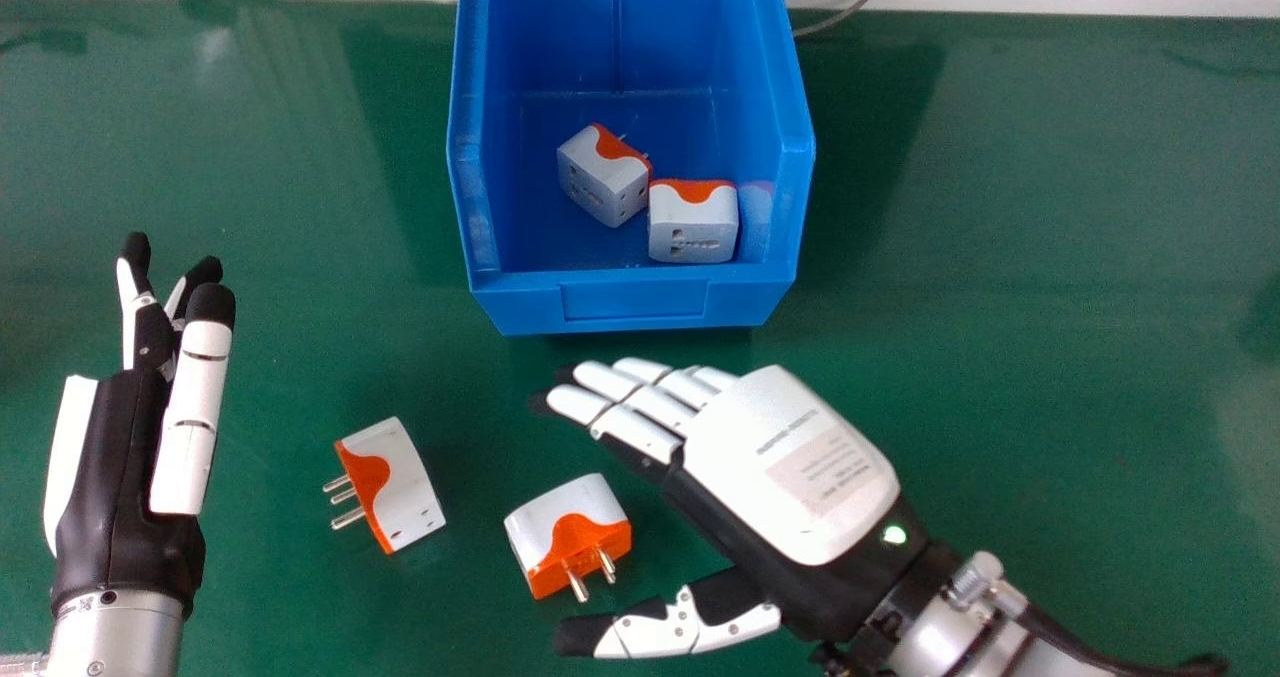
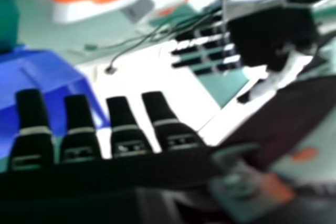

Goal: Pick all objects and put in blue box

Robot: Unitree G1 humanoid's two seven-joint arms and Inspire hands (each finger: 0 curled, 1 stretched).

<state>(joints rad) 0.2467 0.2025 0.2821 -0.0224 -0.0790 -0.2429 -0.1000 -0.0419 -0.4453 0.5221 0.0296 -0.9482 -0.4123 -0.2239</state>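
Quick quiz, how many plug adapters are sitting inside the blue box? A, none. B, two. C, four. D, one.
B: a tilted plug adapter and an upright plug adapter lie inside the blue box, near its front wall.

Blue box (image 1: 530, 305), far end cropped
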